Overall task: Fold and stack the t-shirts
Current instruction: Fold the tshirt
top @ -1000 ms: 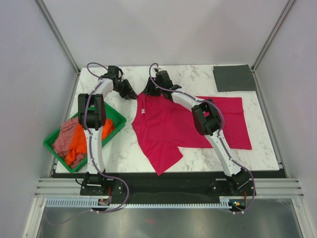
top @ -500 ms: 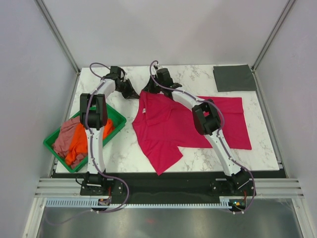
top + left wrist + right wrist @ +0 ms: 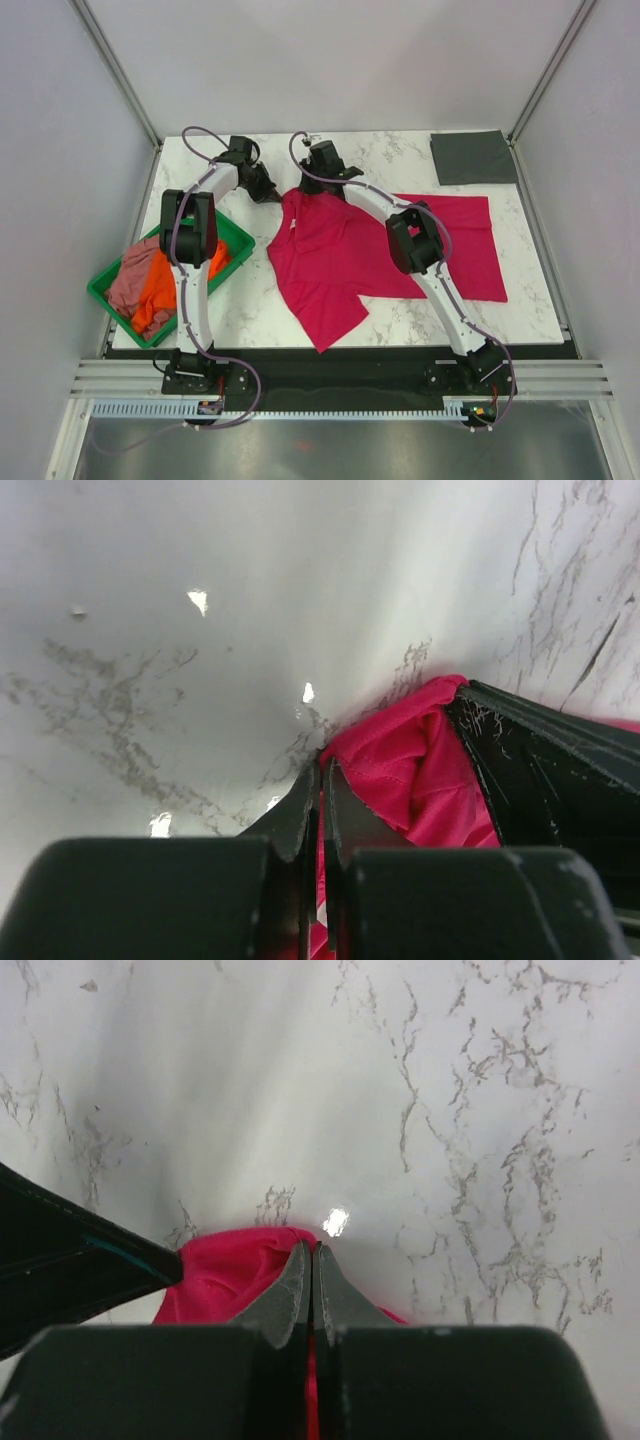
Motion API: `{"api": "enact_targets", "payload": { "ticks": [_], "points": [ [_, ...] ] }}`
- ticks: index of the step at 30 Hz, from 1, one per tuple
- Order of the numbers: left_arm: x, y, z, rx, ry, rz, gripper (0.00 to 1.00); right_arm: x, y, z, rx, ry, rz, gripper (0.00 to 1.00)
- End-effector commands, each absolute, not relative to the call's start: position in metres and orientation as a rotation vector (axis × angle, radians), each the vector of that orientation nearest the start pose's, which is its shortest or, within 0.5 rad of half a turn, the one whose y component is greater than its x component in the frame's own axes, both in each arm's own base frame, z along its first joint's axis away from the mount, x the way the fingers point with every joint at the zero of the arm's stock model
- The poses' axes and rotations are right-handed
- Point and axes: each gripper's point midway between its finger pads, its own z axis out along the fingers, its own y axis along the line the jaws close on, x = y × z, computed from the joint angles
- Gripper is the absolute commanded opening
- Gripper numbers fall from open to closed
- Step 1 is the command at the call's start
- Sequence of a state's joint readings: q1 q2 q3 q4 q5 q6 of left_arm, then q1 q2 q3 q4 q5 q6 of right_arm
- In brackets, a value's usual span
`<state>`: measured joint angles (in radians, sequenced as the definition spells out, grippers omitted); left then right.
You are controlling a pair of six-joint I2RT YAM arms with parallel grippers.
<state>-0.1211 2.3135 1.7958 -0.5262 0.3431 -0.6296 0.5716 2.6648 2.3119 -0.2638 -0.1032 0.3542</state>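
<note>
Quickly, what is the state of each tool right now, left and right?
Left tool: closed, pinching an edge of the crimson-red t-shirt.
Right tool: closed, pinching the same t-shirt.

Seemingly three t-shirts (image 3: 340,260) (image 3: 472,157) (image 3: 155,292) (image 3: 127,276), one green tray (image 3: 241,236), two robot arms (image 3: 190,272) (image 3: 442,292)

1. From above, the light is bright and even on the white marble-patterned table (image 3: 400,150). Shadows are faint and soft, and focus is sharp throughout.
2. In the left wrist view, small white glare spots dot the table ahead and left of the left claw (image 3: 320,765). A bright wash bleaches the veining farther ahead.
3. The crimson-red cloth t-shirt (image 3: 400,770), right of that claw, casts a soft dark shadow ahead of its fold.
4. In the right wrist view, one glare spot sits just ahead-right of the right claw (image 3: 313,1248), with grey shading to its left.
5. The near black bodies of both claws are blurred.
</note>
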Motion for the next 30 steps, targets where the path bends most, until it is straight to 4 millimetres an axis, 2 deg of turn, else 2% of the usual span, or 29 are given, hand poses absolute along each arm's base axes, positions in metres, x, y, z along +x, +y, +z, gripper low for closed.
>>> {"api": "enact_targets", "payload": {
  "ticks": [1,6,10,15,19,21,25,26,30],
  "points": [
    [0.513,-0.116,0.03,-0.651,2.606,-0.489,0.02,0.567,0.39,0.086,-0.375,2.123,0.493,0.0],
    [0.516,-0.115,0.036,-0.655,2.59,-0.489,0.02,0.57,0.404,0.105,-0.426,2.024,0.468,0.01],
    [0.515,-0.109,0.033,-0.672,2.59,-0.439,0.02,0.565,0.417,0.109,-0.487,1.961,0.355,0.0],
    [0.516,-0.103,0.033,-0.718,2.582,-0.424,0.02,0.567,0.419,0.107,-0.5,1.901,0.247,0.0],
    [0.52,-0.101,0.04,-0.73,2.561,-0.434,0.02,0.569,0.417,0.101,-0.517,1.874,0.173,0.01],
    [0.522,-0.099,0.042,-0.738,2.554,-0.435,0.02,0.572,0.415,0.107,-0.486,1.85,0.15,0.02],
    [0.522,-0.102,0.038,-0.738,2.565,-0.452,0.02,0.57,0.421,0.111,-0.482,1.838,0.166,0.08],
    [0.521,-0.102,0.037,-0.736,2.567,-0.453,0.02,0.57,0.426,0.118,-0.478,1.811,0.177,0.14],
    [0.52,-0.1,0.032,-0.731,2.579,-0.447,0.02,0.556,0.444,0.122,-0.504,1.817,0.283,0.22]
  ]
}}
